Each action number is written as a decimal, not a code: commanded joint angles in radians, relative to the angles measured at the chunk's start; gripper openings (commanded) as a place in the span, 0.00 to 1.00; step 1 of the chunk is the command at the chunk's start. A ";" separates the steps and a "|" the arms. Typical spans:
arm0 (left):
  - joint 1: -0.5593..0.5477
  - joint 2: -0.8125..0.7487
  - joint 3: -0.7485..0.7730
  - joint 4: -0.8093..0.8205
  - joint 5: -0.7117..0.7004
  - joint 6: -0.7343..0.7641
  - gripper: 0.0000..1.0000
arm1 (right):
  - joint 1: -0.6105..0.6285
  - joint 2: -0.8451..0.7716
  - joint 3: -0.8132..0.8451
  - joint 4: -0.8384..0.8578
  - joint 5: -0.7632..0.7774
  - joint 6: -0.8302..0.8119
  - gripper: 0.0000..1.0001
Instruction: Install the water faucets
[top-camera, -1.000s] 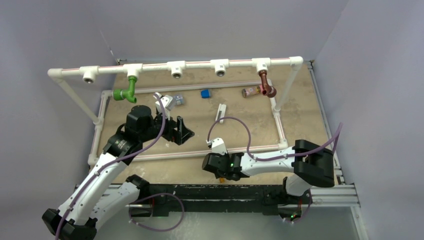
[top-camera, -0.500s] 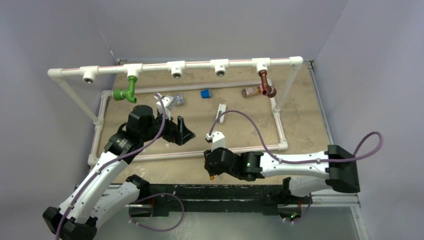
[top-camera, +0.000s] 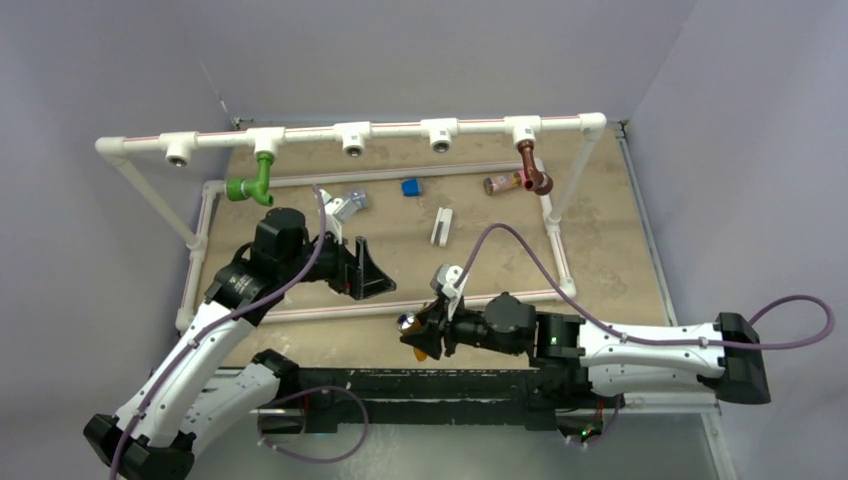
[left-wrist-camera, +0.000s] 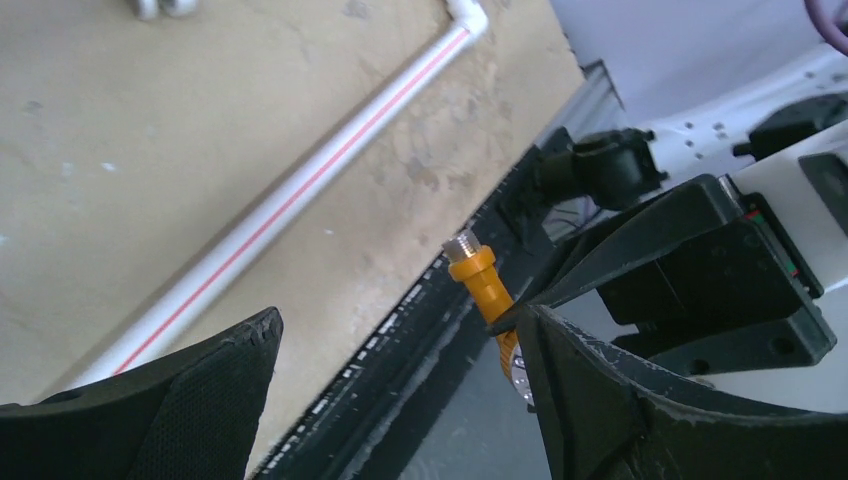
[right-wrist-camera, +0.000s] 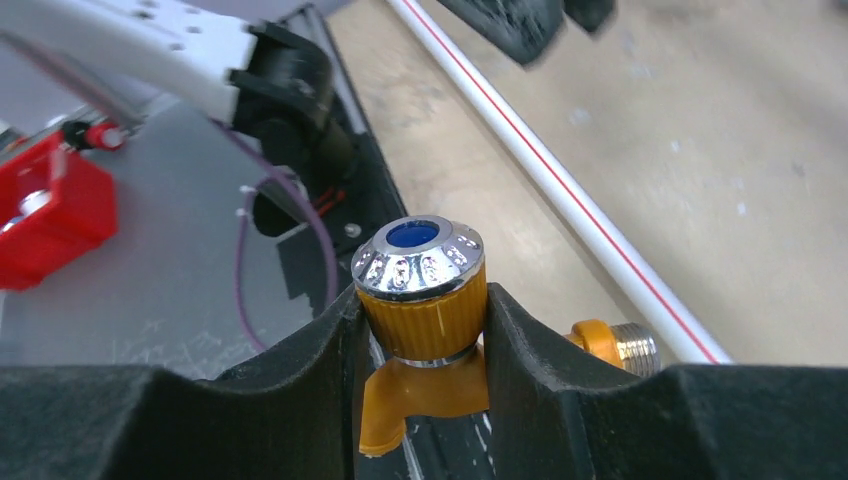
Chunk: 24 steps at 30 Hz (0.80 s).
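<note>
The orange faucet (top-camera: 417, 337) is clamped between the fingers of my right gripper (top-camera: 428, 330) above the table's near edge. In the right wrist view the jaws (right-wrist-camera: 420, 315) pinch its ribbed chrome-capped knob (right-wrist-camera: 421, 285), and its threaded end points right. My left gripper (top-camera: 366, 270) is open and empty, just up and left of it. In the left wrist view (left-wrist-camera: 400, 335) the orange faucet (left-wrist-camera: 481, 282) shows between the left fingers, apart from them. The green faucet (top-camera: 249, 185) hangs from a tee on the white top pipe (top-camera: 310, 133). The dark brown faucet (top-camera: 533, 168) hangs from the far right tee.
Three tee sockets (top-camera: 354, 139) on the top pipe stand open. A pink-and-brown cylinder (top-camera: 500, 184), a blue piece (top-camera: 410, 187), a white piece (top-camera: 441, 226) and a grey piece (top-camera: 350, 203) lie on the board. A low pipe (top-camera: 320, 310) runs close to both grippers.
My right arm has stretched out flat and turned its gripper to the left, bringing the orange faucet up into view. My left gripper has shifted a little nearer and to the right.
</note>
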<state>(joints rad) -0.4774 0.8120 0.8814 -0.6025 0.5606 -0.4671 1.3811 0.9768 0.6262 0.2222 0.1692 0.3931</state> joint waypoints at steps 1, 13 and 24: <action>0.008 0.005 0.016 0.010 0.228 -0.077 0.87 | 0.004 -0.076 -0.031 0.232 -0.207 -0.247 0.00; 0.009 -0.004 0.015 0.046 0.606 -0.136 0.86 | 0.005 -0.086 -0.008 0.254 -0.725 -0.633 0.00; 0.008 -0.022 -0.045 0.050 0.783 -0.104 0.83 | 0.004 0.006 0.115 0.285 -0.907 -0.722 0.00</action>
<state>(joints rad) -0.4770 0.7998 0.8589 -0.5781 1.2533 -0.5873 1.3811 0.9634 0.6533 0.4389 -0.6510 -0.2764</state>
